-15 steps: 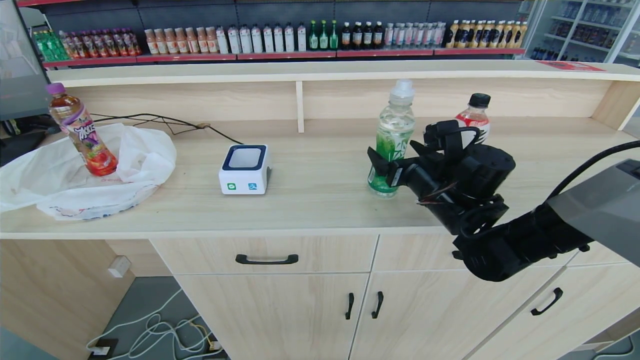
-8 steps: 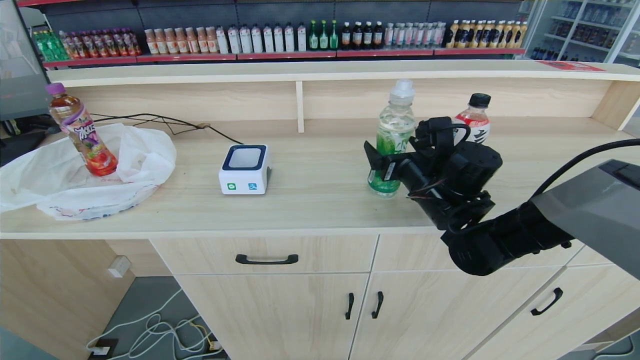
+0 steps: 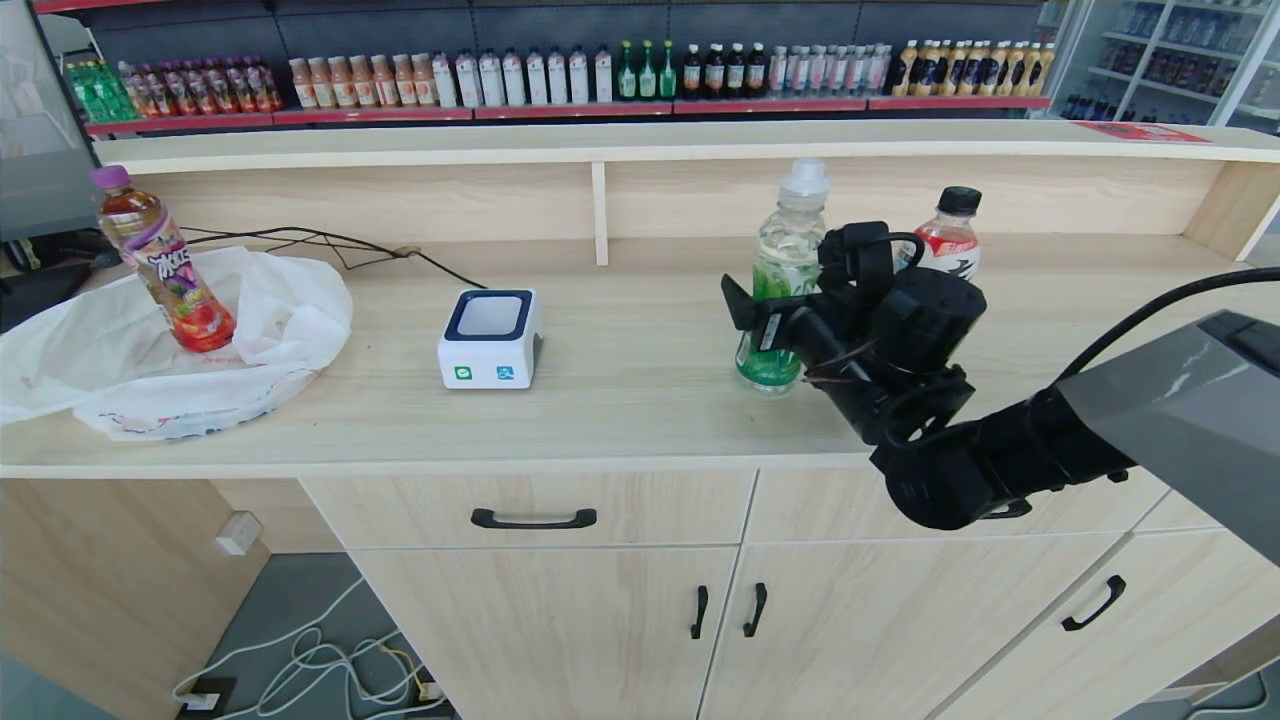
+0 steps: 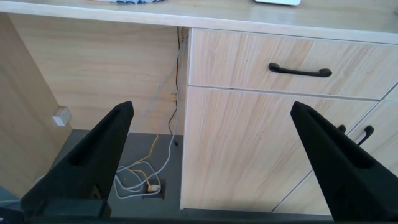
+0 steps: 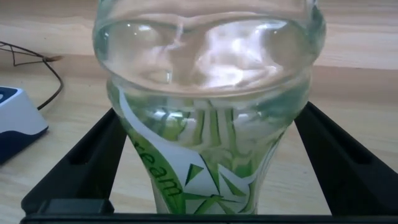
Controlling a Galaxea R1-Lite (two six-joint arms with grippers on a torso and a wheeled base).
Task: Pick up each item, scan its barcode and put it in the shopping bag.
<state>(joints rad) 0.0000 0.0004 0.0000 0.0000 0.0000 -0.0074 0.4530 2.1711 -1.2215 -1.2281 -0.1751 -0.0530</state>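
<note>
A clear bottle with a green label (image 3: 783,300) stands upright on the counter, right of centre. My right gripper (image 3: 782,292) is open, with one finger on each side of the bottle's lower half. In the right wrist view the bottle (image 5: 205,124) stands between the two black fingers (image 5: 81,168). A red-labelled bottle with a black cap (image 3: 950,235) stands just behind the arm. The white barcode scanner (image 3: 488,338) sits mid-counter. At the far left the white shopping bag (image 3: 270,320) lies open, and a purple-capped tea bottle (image 3: 165,265) stands in it. My left gripper (image 4: 211,162) is open in front of the counter.
A black cable (image 3: 330,245) runs along the back of the counter to the scanner. A raised back ledge (image 3: 600,150) borders the counter. Drawers and cabinet doors (image 4: 280,124) face the left gripper. The counter between scanner and bottles is bare.
My right arm has moved forward and to the left, bringing its open fingers around the green-label bottle. The bottles, scanner and bag have stayed put.
</note>
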